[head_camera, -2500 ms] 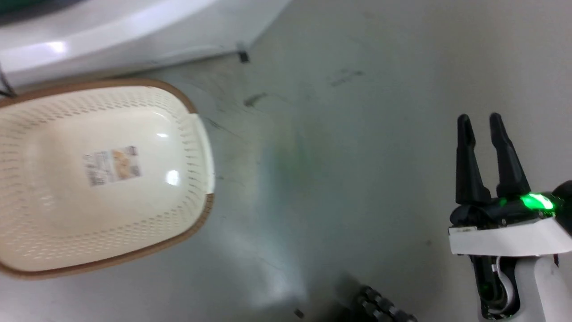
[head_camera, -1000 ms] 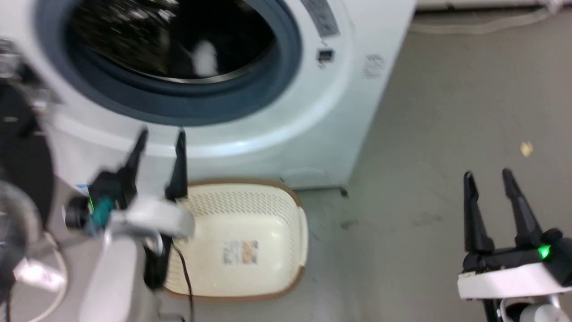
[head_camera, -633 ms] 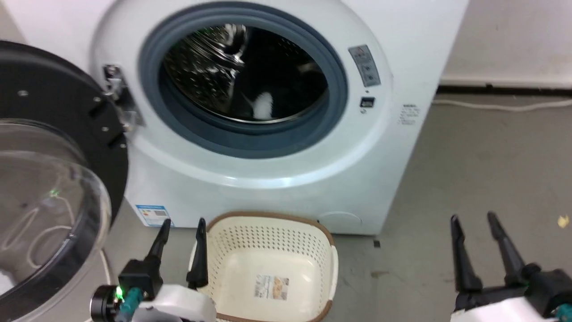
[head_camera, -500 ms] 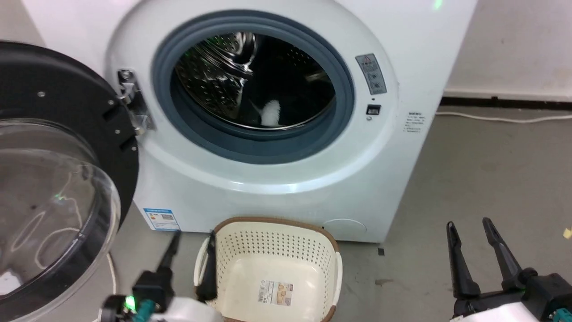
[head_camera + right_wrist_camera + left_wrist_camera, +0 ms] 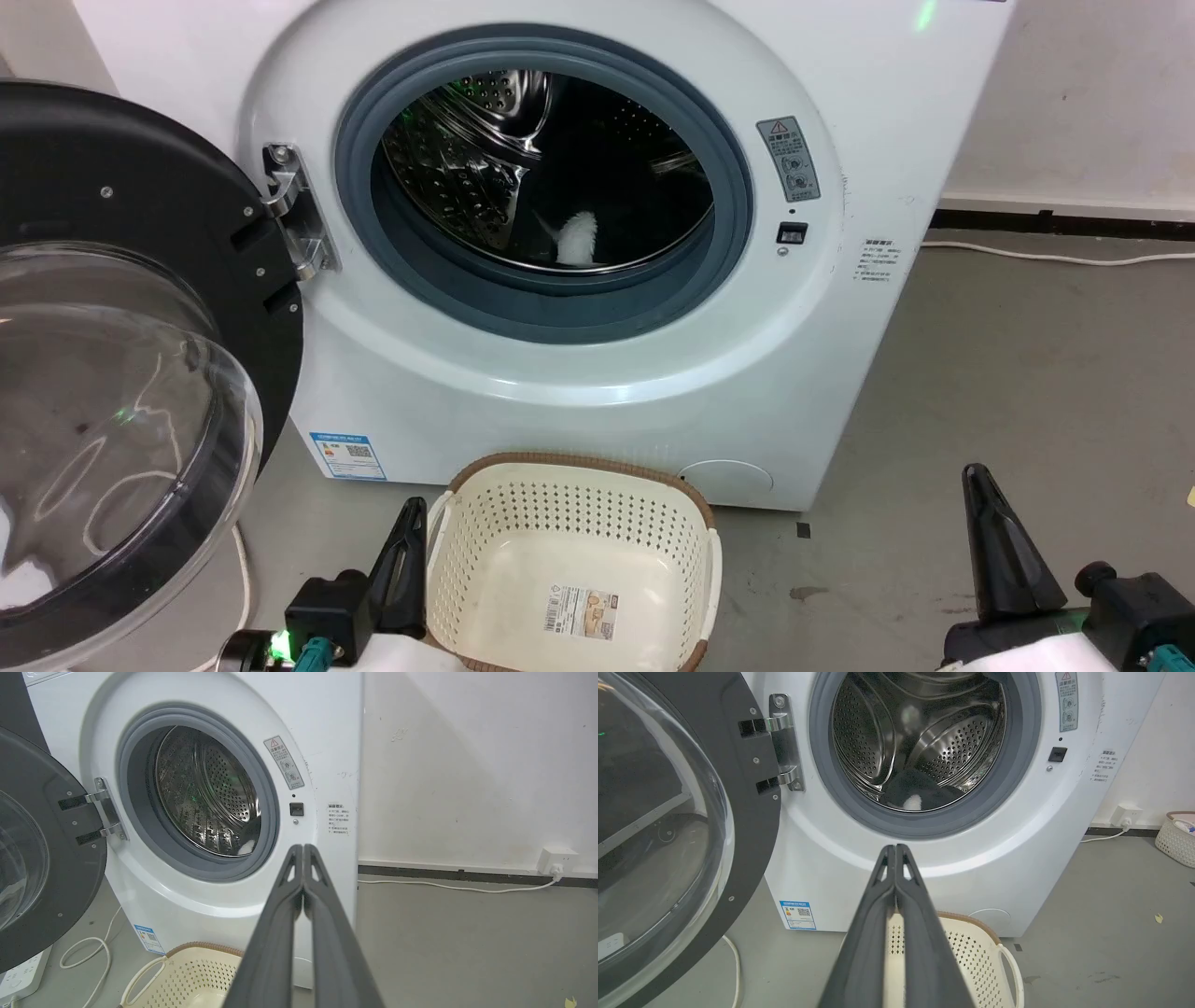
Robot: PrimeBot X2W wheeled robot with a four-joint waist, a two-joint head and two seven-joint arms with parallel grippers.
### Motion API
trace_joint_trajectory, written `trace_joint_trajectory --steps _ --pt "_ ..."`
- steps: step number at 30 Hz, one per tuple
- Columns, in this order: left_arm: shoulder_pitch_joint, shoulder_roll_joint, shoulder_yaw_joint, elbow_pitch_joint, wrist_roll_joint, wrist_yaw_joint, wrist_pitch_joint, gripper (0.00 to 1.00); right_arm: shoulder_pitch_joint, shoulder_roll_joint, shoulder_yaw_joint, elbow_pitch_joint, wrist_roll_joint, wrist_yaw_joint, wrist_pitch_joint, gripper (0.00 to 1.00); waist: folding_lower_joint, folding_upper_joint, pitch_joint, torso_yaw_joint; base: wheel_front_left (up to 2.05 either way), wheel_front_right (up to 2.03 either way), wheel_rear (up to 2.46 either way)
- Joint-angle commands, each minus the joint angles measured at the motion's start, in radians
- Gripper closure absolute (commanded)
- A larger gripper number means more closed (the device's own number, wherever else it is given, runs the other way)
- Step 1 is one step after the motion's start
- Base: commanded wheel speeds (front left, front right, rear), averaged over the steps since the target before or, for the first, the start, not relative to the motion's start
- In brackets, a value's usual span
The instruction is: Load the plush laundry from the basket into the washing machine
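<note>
Grey concrete floor, pale wall behind, and the washing machine took up most of the head view, its door swung open at the left. The plush laundry sat low in the drum, centre frame, with a white fuzzy patch showing against the dark. The basket at bottom centre held nothing but its label. The left gripper and right gripper both had their fingers pressed together, holding nothing. I'd guess the bundle's light, squashy and not fragile. If it needed a nudge deeper, pinching well into a lobe looked safer than grabbing loose fuzz.
</note>
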Motion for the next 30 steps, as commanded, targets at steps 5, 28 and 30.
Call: trace_joint_trajectory --steps 5,28,30 --pt "0.0 0.0 0.006 -0.011 0.009 0.0 0.014 1.0 -0.005 0.0 0.001 0.001 -0.008 0.0 0.015 1.0 0.0 0.0 0.0 -0.002 0.0 0.0 0.0" --pt "0.0 -0.001 0.026 -0.045 0.034 0.001 0.059 1.0 -0.018 0.0 0.004 0.004 -0.031 0.0 0.06 1.0 0.0 0.0 0.0 -0.009 0.0 0.0 0.0" --pt "0.0 -0.001 0.028 -0.048 0.036 0.001 0.063 1.0 -0.02 0.0 0.004 0.004 -0.033 0.0 0.064 1.0 0.0 0.0 0.0 -0.009 0.0 0.0 0.0"
